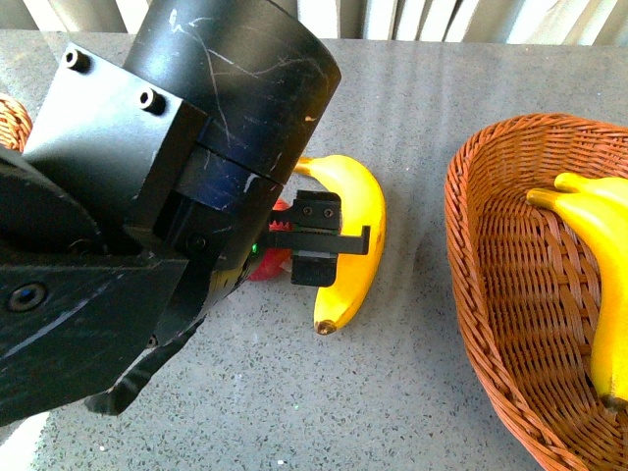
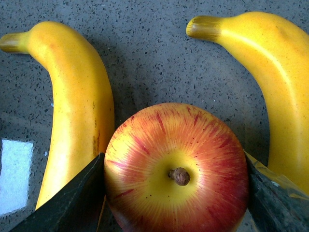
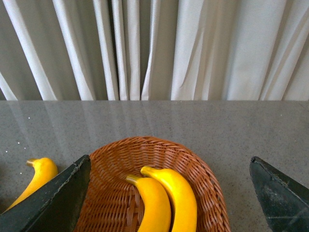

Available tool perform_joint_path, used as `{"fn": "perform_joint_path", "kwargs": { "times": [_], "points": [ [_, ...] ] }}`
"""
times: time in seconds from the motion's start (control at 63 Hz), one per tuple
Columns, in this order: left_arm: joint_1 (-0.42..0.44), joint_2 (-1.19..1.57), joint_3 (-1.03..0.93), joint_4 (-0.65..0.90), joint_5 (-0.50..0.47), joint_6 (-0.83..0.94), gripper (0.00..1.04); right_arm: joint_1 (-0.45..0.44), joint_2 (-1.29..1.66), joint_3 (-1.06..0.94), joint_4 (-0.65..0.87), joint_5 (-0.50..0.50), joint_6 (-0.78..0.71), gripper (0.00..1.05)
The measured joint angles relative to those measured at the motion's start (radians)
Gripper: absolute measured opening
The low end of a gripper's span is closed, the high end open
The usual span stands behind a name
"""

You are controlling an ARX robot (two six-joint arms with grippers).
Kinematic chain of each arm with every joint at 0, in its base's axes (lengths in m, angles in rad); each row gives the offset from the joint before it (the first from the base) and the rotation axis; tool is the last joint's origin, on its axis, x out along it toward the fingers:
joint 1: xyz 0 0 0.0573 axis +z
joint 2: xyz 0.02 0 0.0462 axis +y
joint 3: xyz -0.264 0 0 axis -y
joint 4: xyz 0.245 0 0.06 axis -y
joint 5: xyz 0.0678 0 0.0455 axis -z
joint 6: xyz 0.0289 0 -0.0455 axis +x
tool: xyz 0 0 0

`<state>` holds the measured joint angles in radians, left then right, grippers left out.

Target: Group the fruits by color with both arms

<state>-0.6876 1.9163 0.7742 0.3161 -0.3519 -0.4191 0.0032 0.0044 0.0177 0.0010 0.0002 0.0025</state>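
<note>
The left gripper [image 2: 175, 157] has its black angular jaws pressed against opposite flanks of the round glossy red apple with yellow streaks [image 2: 176, 169]. I judge it clamped, with the apple squarely between the jaws and its brown stem facing the wrist camera. Just outside one jaw lies a long curved yellow banana [image 2: 72, 111], and outside the other a second yellow banana [image 2: 273, 72], both on the grey speckled table [image 2: 154, 53].

The lift should go straight up, so the jaws clear both bananas without dragging them. The grip should stay on the widest girth, since the glossy skin looks prone to slipping.

The right gripper [image 3: 170, 159] has its jaws wide apart with nothing between them. Beyond them sits a brown woven wicker basket [image 3: 116, 193] holding two sorted bananas [image 3: 181, 193].

Only the left wrist view shows the contact on the apple and both bananas beside it. From the front, the arm hides most of the apple and one banana. Only the front view shows a sliver of another wicker basket [image 1: 10, 118], far to the left of the left jaws.
</note>
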Motion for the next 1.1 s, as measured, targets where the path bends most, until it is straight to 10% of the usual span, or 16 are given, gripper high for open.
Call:
{"fn": "perform_joint_path", "kwargs": {
  "times": [0.27, 0.73, 1.095],
  "points": [
    [0.070, -0.234, -0.096, 0.005, -0.031, 0.008, 0.71, 0.000, 0.000, 0.000, 0.000, 0.000, 0.000, 0.96],
    [0.541, -0.477, -0.226, -0.037, -0.022, 0.062, 0.71, 0.000, 0.000, 0.000, 0.000, 0.000, 0.000, 0.96],
    [0.581, -0.401, -0.234, -0.018, -0.017, 0.050, 0.70, 0.000, 0.000, 0.000, 0.000, 0.000, 0.000, 0.96]
  ]
}}
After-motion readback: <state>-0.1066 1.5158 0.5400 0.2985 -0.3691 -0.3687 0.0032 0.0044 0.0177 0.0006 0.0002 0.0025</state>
